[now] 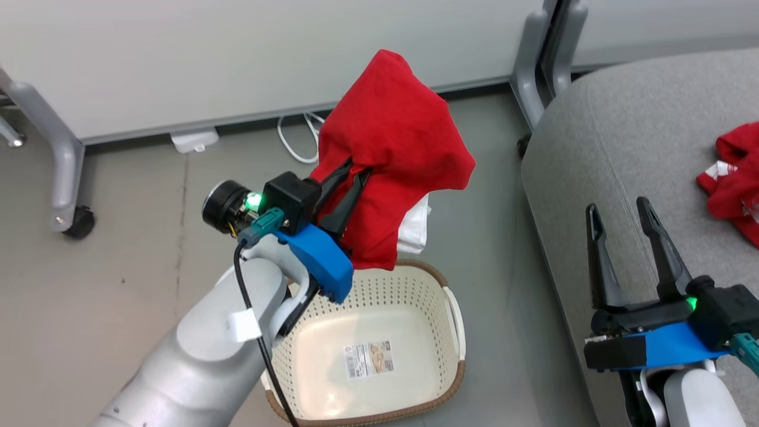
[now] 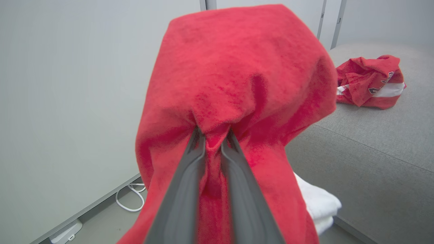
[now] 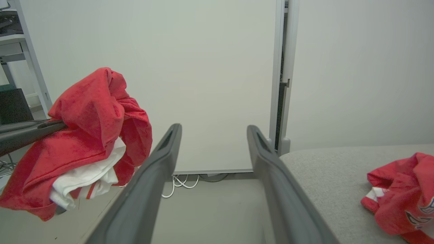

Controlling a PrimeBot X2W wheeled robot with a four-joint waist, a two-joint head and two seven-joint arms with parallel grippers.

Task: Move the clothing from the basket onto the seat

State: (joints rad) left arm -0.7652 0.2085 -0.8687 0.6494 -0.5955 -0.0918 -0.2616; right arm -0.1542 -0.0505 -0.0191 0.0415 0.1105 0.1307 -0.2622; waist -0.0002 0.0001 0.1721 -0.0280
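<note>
Counted three garments in total: two red ones, a raised red garment (image 1: 391, 136) and a crumpled red garment (image 1: 735, 184), plus one white piece (image 1: 417, 228). There was one basket (image 1: 403, 296) with one label (image 1: 369, 359) in its bottom, and one seat (image 1: 622, 148). Two grippers too, the left gripper (image 1: 359, 166) and the right gripper (image 1: 616, 206), and one white cable (image 1: 293, 145).

Soft, even light is filling the room — only faint shadows are lying on the floor (image 1: 118, 308). Edges are bending in both wrist views, and the left gripper (image 2: 214, 134) is blurring close to the lens.
</note>
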